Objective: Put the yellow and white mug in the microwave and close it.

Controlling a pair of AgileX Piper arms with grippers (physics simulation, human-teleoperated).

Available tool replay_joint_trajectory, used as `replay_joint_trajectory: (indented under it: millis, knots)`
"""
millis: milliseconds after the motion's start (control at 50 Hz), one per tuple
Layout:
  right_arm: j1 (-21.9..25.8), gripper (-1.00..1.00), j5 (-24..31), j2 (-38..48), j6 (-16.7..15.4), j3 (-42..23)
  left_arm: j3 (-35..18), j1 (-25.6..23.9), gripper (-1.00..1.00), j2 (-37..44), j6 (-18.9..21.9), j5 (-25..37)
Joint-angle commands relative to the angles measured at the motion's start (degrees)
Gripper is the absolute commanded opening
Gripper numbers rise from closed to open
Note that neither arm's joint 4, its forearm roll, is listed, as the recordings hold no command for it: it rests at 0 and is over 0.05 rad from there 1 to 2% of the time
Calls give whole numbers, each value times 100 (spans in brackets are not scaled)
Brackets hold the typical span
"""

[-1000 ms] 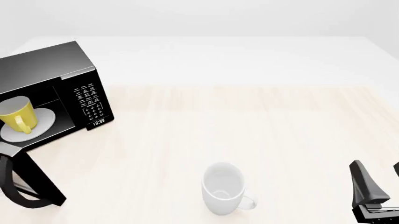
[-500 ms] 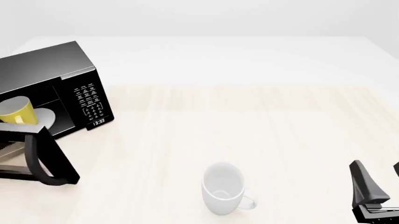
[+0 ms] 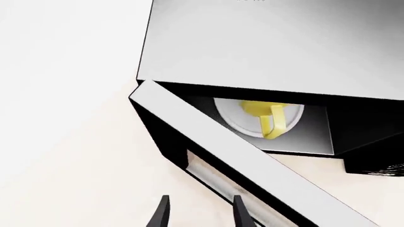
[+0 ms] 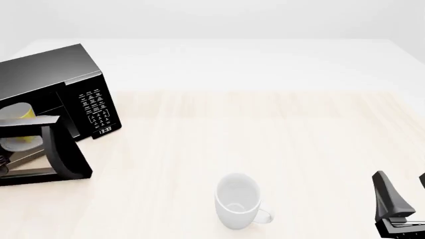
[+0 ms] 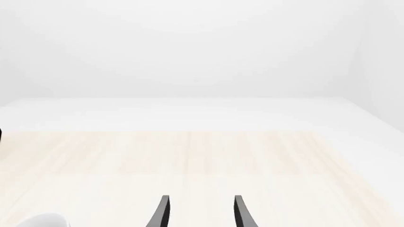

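The left claw (image 3: pixel 198 213) hovered open and empty just before the half-shut door of the microwave (image 4: pixel 59 82), where the yellow and white mug (image 3: pixel 268 116) sat inside, while the right claw (image 5: pixel 198 213) idled open, near right.

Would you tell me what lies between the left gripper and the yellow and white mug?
The microwave's half-shut door lies between the left gripper and the yellow and white mug, seen in the left wrist view.

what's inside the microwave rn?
The yellow and white mug sits on the white turntable plate inside the microwave. The half-closed door hides the mug's lower part in the front view; the cavity's far side is not visible.
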Motion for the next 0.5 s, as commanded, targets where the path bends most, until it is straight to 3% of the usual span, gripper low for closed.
replay_joint_trajectory:
  millis: [20, 500]
  knots:
    - [-1, 100, 0, 0, 0, 0, -114, -304, 100, -42, -94, 97]
    - [0, 100, 0, 0, -1, 0, -322, -710, 100, 93, -205, 124]
